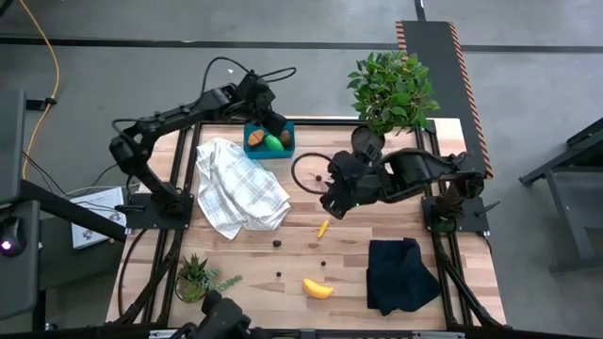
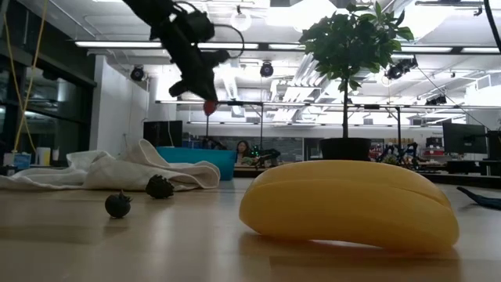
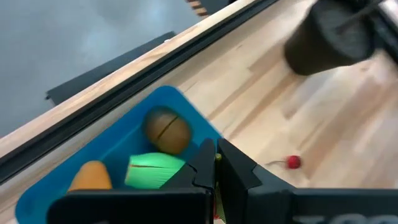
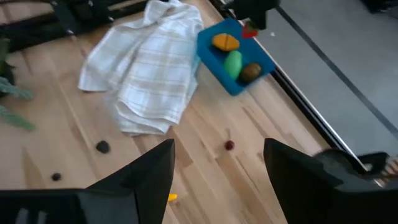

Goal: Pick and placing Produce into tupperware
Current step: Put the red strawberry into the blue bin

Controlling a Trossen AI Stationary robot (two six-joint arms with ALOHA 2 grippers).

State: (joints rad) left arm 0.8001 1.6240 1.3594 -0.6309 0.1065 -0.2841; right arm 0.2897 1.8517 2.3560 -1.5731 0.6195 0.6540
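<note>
At the near left corner of the tabletop (image 1: 396, 311) stands a small spiky potted plant (image 1: 194, 276), and beyond it the white checked cloth (image 1: 237, 186) lies crumpled. Past the cloth's far edge the left gripper (image 1: 275, 125) hangs over the teal tupperware (image 1: 286, 151), its fingers (image 3: 205, 163) pressed together on a small red strawberry (image 2: 209, 107) that shows at their tips in the low view. The tupperware sits by the far rail with its long axis along that rail; inside lie an orange carrot piece (image 1: 255, 137), a green oval (image 1: 274, 142) and a brown kiwi (image 1: 285, 139) side by side in a row along that axis. A small red berry (image 1: 318, 176) rests on the wood right of the box. Near the middle front, dark berries (image 1: 277, 243) lie scattered, a small yellow piece (image 1: 322, 227) points slantwise, and the yellow banana (image 1: 317, 288) lies with its long axis roughly across the table, curving slightly. The right gripper (image 1: 332, 201) hovers above the centre, its fingers (image 4: 149, 171) spread wide apart and empty. Right of it lie a black folded cloth (image 1: 400, 273) and, at the far edge, a leafy bush (image 1: 392, 89).
</note>
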